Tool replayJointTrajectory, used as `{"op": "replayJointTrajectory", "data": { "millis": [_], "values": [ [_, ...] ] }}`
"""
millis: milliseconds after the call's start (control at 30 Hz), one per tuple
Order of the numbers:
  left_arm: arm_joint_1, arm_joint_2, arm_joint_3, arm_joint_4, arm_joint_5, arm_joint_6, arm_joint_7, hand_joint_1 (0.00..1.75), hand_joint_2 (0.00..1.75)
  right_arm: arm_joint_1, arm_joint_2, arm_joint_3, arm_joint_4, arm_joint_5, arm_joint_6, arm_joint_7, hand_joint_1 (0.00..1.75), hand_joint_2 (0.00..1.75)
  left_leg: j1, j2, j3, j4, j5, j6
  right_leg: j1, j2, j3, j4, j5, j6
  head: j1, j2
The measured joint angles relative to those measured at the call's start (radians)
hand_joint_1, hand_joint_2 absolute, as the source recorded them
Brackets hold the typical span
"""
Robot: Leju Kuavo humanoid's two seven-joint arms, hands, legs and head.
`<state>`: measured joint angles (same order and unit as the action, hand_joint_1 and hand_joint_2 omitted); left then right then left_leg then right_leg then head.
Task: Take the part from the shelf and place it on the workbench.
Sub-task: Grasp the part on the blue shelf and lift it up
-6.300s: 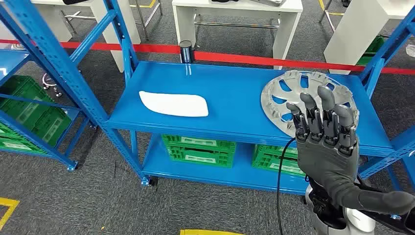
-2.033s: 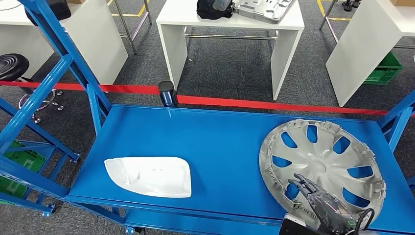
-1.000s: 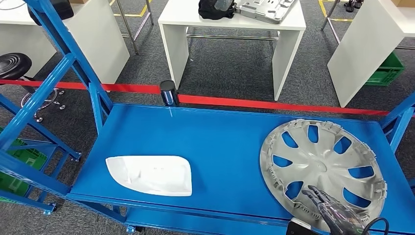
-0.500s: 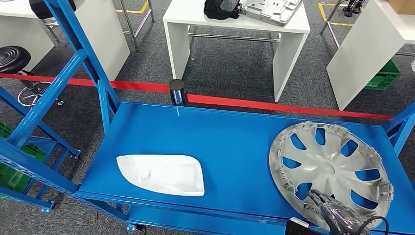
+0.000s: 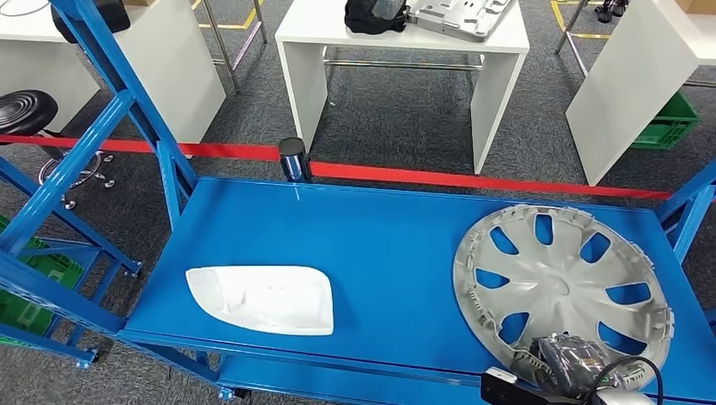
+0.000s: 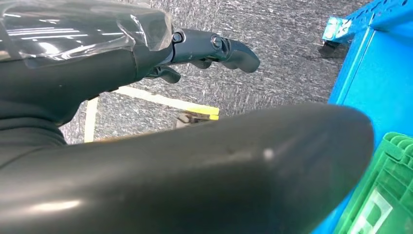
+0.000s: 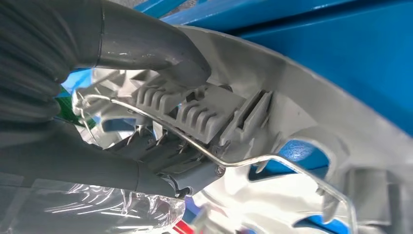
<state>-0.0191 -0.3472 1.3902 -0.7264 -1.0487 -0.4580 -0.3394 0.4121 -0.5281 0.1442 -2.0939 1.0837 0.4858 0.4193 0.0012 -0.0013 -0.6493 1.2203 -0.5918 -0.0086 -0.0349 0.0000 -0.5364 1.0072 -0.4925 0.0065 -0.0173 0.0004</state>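
Wheel cover point(image 5: 564, 283): lies flat on the blue shelf point(image 5: 388, 245), at its right end.
Right hand point(image 5: 567, 366): grips the wheel cover's near rim — fingers point(image 7: 146, 46) over the edge, thumb outside.
Left hand point(image 6: 146, 53): hangs off the shelf, fingers loosely apart, holding nothing.
White part point(image 5: 260, 298): on the shelf, well left of the wheel cover.

White table point(image 5: 397, 38) — red barrier belt point(image 5: 473, 180)
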Motion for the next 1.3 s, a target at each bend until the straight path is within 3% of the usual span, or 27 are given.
{"op": "replayJointTrajectory", "data": {
  "millis": [33, 67, 100, 133, 200, 233, 300, 400, 433, 500, 567, 600, 667, 700, 767, 900, 967, 1033, 1067, 1100, 1133, 1167, 1233, 1300],
  "values": [
    [0.0, 0.0, 0.002, 0.001, 0.0, -0.001, -0.003, 0.0, 0.44, -0.001, 0.0, 0.002, 0.001, 0.002, 0.001, 0.0, 1.75, 1.75, 0.003, 0.0, -0.026, 0.054, -0.017, -0.003, 0.0, -0.001, 0.0, 0.0, 0.0, 0.0, 0.0, 0.0],
    [0.001, 0.0, 0.003, 0.002, 0.0, -0.003, -0.01, 0.0, 0.87, -0.001, 0.001, 0.002, 0.003, 0.004, 0.002, 0.0, 1.75, 1.75, 0.005, 0.0, -0.037, 0.075, -0.015, -0.003, 0.001, -0.001, 0.0, 0.0, 0.0, 0.0, 0.0, 0.0],
    [0.001, 0.001, 0.004, 0.002, -0.002, -0.006, -0.022, 0.0, 1.31, 0.0, 0.003, 0.003, 0.004, 0.007, 0.003, 0.0, 1.75, 1.75, 0.006, 0.0, -0.029, 0.054, 0.007, -0.003, 0.001, 0.0, 0.002, 0.0, -0.001, 0.0, 0.0, 0.0],
    [0.002, 0.001, 0.004, 0.003, -0.005, -0.009, -0.038, 0.0, 1.75, 0.0, 0.004, 0.003, 0.005, 0.009, 0.003, 0.0, 1.75, 1.75, 0.007, 0.0, -0.003, -0.003, 0.041, -0.001, 0.001, 0.0, 0.003, 0.0, -0.001, 0.001, 0.0, 0.0],
    [0.002, 0.003, 0.003, 0.004, -0.016, -0.005, -0.072, 0.0, 1.75, 0.004, 0.008, 0.002, 0.006, 0.014, 0.001, 0.0, 1.75, 1.75, 0.007, 0.0, 0.064, -0.144, 0.101, 0.006, 0.003, 0.001, 0.004, 0.0, -0.002, 0.003, 0.0, 0.0],
    [0.002, 0.003, 0.002, 0.004, -0.021, 0.001, -0.083, 0.0, 1.75, 0.006, 0.01, 0.002, 0.006, 0.017, 0.0, 0.0, 1.75, 1.75, 0.004, 0.0, 0.084, -0.188, 0.114, 0.009, 0.005, 0.001, 0.002, 0.0, -0.002, 0.006, 0.0, 0.0],
    [0.003, 0.002, 0.0, 0.001, -0.028, 0.01, -0.092, 0.0, 1.75, 0.01, 0.014, 0.001, 0.007, 0.021, -0.001, -0.001, 1.75, 1.75, -0.002, 0.0, 0.091, -0.21, 0.116, 0.015, 0.007, 0.001, 0.0, -0.003, -0.001, 0.016, 0.001, 0.0],
    [0.005, -0.002, 0.001, -0.015, -0.029, 0.025, -0.083, 0.0, 1.75, 0.013, 0.022, -0.001, 0.009, 0.028, -0.007, -0.01, 1.75, 1.75, 0.001, 0.001, 0.099, -0.234, 0.131, 0.037, 0.005, 0.001, -0.01, 0.017, -0.015, 0.027, 0.003, 0.0],
    [0.004, -0.003, 0.002, -0.019, -0.029, 0.029, -0.078, 0.0, 1.75, 0.014, 0.024, -0.002, 0.011, 0.029, -0.01, -0.014, 1.75, 1.75, 0.002, 0.002, 0.102, -0.242, 0.137, 0.044, 0.006, 0.001, -0.029, 0.057, -0.036, 0.023, 0.004, 0.0],
    [0.004, -0.004, 0.004, -0.025, -0.029, 0.031, -0.068, 0.0, 1.75, 0.016, 0.03, -0.002, 0.017, 0.029, -0.021, -0.023, 1.75, 1.75, -0.003, 0.003, 0.1, -0.244, 0.139, 0.05, 0.007, 0.001, -0.093, 0.187, -0.092, 0.014, 0.006, 0.0],
    [0.004, -0.005, 0.006, -0.028, -0.023, 0.026, -0.062, 0.0, 1.75, 0.017, 0.038, -0.005, 0.023, 0.024, -0.053, -0.043, 1.75, 1.75, -0.007, 0.003, 0.098, -0.244, 0.14, 0.051, 0.007, 0.001, -0.138, 0.275, -0.116, 0.017, 0.006, 0.0],
    [0.004, -0.006, 0.007, -0.029, -0.013, 0.016, -0.063, 0.0, 1.75, 0.016, 0.046, -0.01, 0.027, 0.01, -0.079, -0.063, 1.75, 1.75, -0.009, 0.003, 0.098, -0.243, 0.14, 0.051, 0.007, 0.001, -0.133, 0.264, -0.105, 0.024, 0.006, 0.0],
    [0.004, -0.007, 0.011, -0.03, 0.016, -0.021, -0.07, 0.0, 1.75, 0.012, 0.071, -0.029, 0.031, -0.051, -0.141, -0.12, 1.75, 1.75, -0.01, 0.003, 0.098, -0.237, 0.137, 0.048, 0.006, 0.0, -0.072, 0.139, -0.052, 0.04, 0.007, 0.0],
    [0.004, -0.007, 0.014, -0.03, 0.031, -0.042, -0.075, 0.0, 1.75, 0.007, 0.086, -0.039, 0.032, -0.088, -0.167, -0.149, 1.75, 1.75, -0.012, 0.003, 0.096, -0.231, 0.134, 0.044, 0.007, 0.0, -0.04, 0.072, -0.028, 0.041, 0.007, 0.0],
    [0.004, -0.009, 0.019, -0.031, 0.047, -0.067, -0.083, 0.0, 1.75, -0.001, 0.112, -0.053, 0.032, -0.134, -0.191, -0.184, 1.75, 1.75, -0.017, 0.003, 0.093, -0.223, 0.129, 0.035, 0.009, 0.001, -0.006, 0.001, -0.005, 0.03, 0.005, 0.0],
    [0.005, -0.01, 0.026, -0.035, 0.053, -0.075, -0.085, 0.0, 1.75, -0.008, 0.143, -0.066, 0.031, -0.148, -0.194, -0.197, 1.75, 1.75, -0.01, 0.002, 0.084, -0.197, 0.11, 0.017, 0.009, 0.0, -0.004, -0.003, 0.003, 0.001, 0.002, 0.0],
    [0.005, -0.01, 0.031, -0.036, 0.053, -0.076, -0.085, 0.0, 1.75, -0.01, 0.151, -0.071, 0.031, -0.149, -0.195, -0.197, 1.75, 1.75, -0.004, 0.001, 0.044, -0.103, 0.052, 0.005, 0.007, -0.001, -0.002, -0.004, 0.005, -0.005, 0.0, 0.0],
    [0.005, -0.01, 0.033, -0.036, 0.053, -0.077, -0.086, 0.0, 1.75, -0.011, 0.157, -0.073, 0.031, -0.149, -0.195, -0.197, 1.75, 1.75, 0.001, 0.001, -0.018, 0.031, -0.009, -0.003, 0.009, -0.002, -0.003, -0.003, 0.005, -0.007, -0.001, 0.0],
    [0.005, -0.01, 0.033, -0.036, 0.053, -0.077, -0.086, 0.0, 1.75, -0.011, 0.16, -0.074, 0.031, -0.149, -0.195, -0.197, 1.75, 1.75, 0.003, 0.001, -0.036, 0.069, -0.017, -0.004, 0.01, -0.002, -0.003, -0.003, 0.005, -0.007, -0.001, 0.0],
    [0.006, -0.01, 0.034, -0.036, 0.053, -0.077, -0.086, 0.0, 1.75, -0.011, 0.162, -0.075, 0.031, -0.149, -0.195, -0.197, 1.75, 1.75, 0.003, 0.001, -0.037, 0.07, -0.006, -0.003, 0.011, -0.002, -0.003, -0.003, 0.004, -0.007, -0.002, 0.0],
    [0.006, -0.01, 0.034, -0.036, 0.053, -0.077, -0.086, 0.0, 1.75, -0.011, 0.164, -0.076, 0.031, -0.149, -0.195, -0.197, 1.75, 1.75, 0.003, 0.001, -0.018, 0.029, 0.023, 0.0, 0.011, -0.001, -0.001, -0.003, 0.004, -0.007, -0.002, 0.0],
    [0.006, -0.01, 0.034, -0.037, 0.054, -0.078, -0.086, 0.0, 1.75, -0.012, 0.165, -0.077, 0.031, -0.153, -0.196, -0.199, 1.75, 1.75, 0.002, 0.001, 0.016, -0.043, 0.062, 0.005, 0.012, 0.0, 0.0, -0.003, 0.004, -0.007, -0.002, 0.0],
    [0.006, -0.009, 0.035, -0.039, 0.064, -0.088, -0.093, 0.0, 1.75, -0.013, 0.173, -0.082, 0.031, -0.206, -0.211, -0.234, 1.75, 1.75, -0.004, 0.001, 0.077, -0.174, 0.112, 0.018, 0.014, 0.002, -0.001, -0.003, 0.004, -0.005, -0.001, 0.0],
    [0.006, -0.008, 0.036, -0.043, 0.078, -0.107, -0.106, 0.0, 1.75, -0.022, 0.192, -0.092, 0.03, -0.349, -0.238, -0.325, 1.75, 1.75, -0.01, 0.002, 0.091, -0.215, 0.119, 0.026, 0.016, 0.002, -0.006, -0.004, 0.005, 0.001, -0.001, 0.0]
  ]
}}
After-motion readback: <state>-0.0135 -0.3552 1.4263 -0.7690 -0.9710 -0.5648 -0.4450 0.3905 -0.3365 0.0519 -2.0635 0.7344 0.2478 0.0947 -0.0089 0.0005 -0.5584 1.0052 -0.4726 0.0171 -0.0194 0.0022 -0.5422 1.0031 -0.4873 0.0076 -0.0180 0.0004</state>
